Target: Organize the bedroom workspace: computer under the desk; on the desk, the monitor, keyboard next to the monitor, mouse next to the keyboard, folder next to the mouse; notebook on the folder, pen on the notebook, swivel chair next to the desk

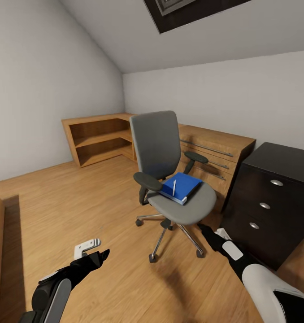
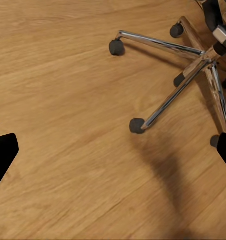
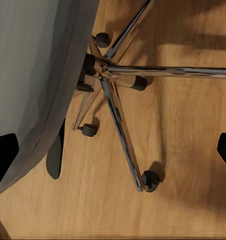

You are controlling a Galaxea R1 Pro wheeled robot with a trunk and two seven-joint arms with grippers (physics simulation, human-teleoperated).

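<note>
- Left gripper (image 1: 96, 256), fingers spread and empty, hangs over bare floor (image 1: 80, 202).
- Right gripper (image 1: 206, 231), also spread, sits under the swivel chair (image 1: 170, 170) seat; drawer unit (image 1: 264, 206) just beside.
- Folder (image 1: 182, 186) and pen (image 1: 174, 187) lie above it.

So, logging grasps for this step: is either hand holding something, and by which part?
Nothing is held. The left hand and right hand are open over the floor beside the swivel chair.

Open wood floor (image 1: 80, 206) from my nine to eleven o'clock, swivel chair (image 1: 170, 179) blocking twelve, dark drawer unit (image 1: 268, 202) walling off two o'clock
</note>
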